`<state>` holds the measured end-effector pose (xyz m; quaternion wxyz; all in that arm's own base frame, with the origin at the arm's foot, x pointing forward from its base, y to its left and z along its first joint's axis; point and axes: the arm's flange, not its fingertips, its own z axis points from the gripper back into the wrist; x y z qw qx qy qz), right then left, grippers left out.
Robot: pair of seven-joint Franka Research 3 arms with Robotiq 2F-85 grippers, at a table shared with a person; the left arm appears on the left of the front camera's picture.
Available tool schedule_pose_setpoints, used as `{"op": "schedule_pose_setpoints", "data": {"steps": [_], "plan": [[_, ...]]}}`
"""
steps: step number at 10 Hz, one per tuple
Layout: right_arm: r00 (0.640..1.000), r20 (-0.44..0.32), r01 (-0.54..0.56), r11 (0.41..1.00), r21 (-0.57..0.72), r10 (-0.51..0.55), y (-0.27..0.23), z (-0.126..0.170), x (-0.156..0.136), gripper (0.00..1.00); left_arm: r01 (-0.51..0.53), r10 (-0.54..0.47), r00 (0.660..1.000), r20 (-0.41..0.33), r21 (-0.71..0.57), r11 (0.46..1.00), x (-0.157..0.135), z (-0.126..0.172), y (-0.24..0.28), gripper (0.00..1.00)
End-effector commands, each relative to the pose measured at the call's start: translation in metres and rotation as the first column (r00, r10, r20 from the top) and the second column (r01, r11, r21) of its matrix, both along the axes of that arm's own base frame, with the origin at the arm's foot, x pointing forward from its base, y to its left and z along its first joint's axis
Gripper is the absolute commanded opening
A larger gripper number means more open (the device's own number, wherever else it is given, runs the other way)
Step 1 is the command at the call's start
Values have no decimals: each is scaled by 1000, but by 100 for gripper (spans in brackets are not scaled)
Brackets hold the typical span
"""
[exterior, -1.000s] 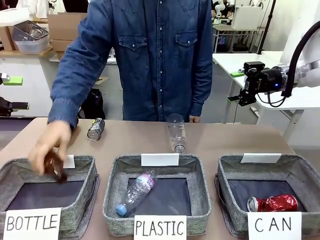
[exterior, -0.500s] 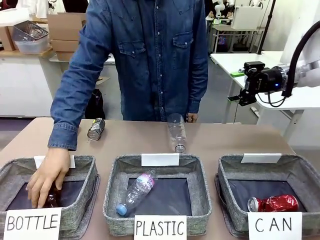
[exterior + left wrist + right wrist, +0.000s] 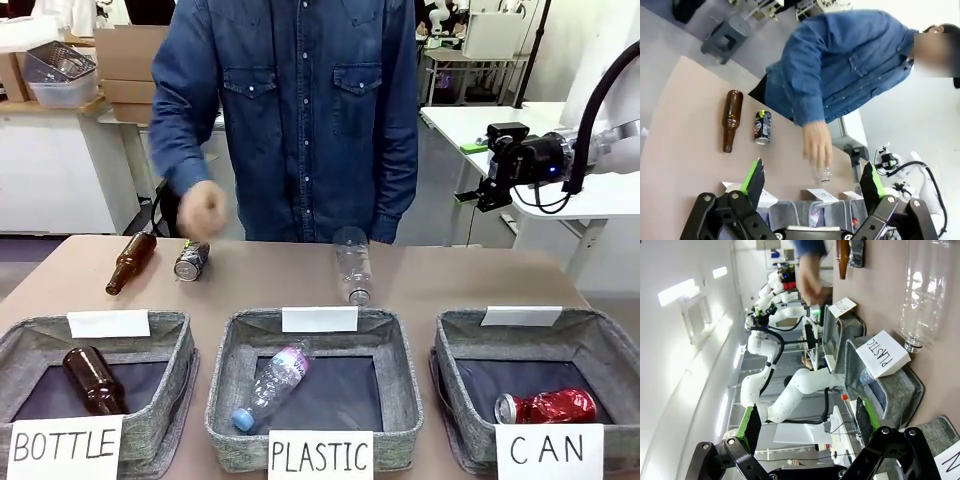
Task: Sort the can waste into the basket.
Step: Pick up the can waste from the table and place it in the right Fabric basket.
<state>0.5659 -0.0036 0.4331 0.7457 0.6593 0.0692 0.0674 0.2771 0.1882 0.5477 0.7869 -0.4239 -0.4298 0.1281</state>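
One red can (image 3: pixel 548 407) lies in the CAN basket (image 3: pixel 600 345); the dark can (image 3: pixel 191 260) lies on the bench (image 3: pixel 450 280), far side, just beside a brown bottle (image 3: pixel 131 262). Left gripper (image 3: pixel 813 172) and right gripper (image 3: pixel 806 415) both have fingers apart, nothing held.

Your way to the dark can (image 3: pixel 191 259): person's hand (image 3: pixel 205 208) at its 12 o'clock, brown bottle (image 3: pixel 131 262) close at 9; bare table (image 3: pixel 270 282) at 3
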Motion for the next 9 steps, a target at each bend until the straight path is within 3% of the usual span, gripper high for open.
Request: {"op": "schedule_pose_setpoints", "data": {"steps": [1,3,4,5,6,8,9], "plan": [[1000,21,-20,1000,-5,20,-1,2,-3,100,19,-19,1000,-7,85,996,-1,6,-19,100],[1000,21,-20,1000,-5,20,-1,2,-3,100,166,-163,986,-31,137,977,23,1,-59,100],[1000,21,-20,1000,-5,20,-1,2,-3,100,293,-288,956,-58,164,942,53,-10,-98,100],[1000,21,-20,1000,-5,20,-1,2,-3,100,296,-274,954,-120,256,920,83,-27,-134,100],[1000,21,-20,1000,-5,20,-1,2,-3,100,372,-328,925,-190,288,882,104,-42,-169,100],[1000,21,-20,1000,-5,20,-1,2,-3,100,370,-288,927,-240,459,808,130,-69,-224,100],[1000,21,-20,1000,-5,20,-1,2,-3,100,372,-281,928,-245,556,743,142,-84,-253,100]]}}
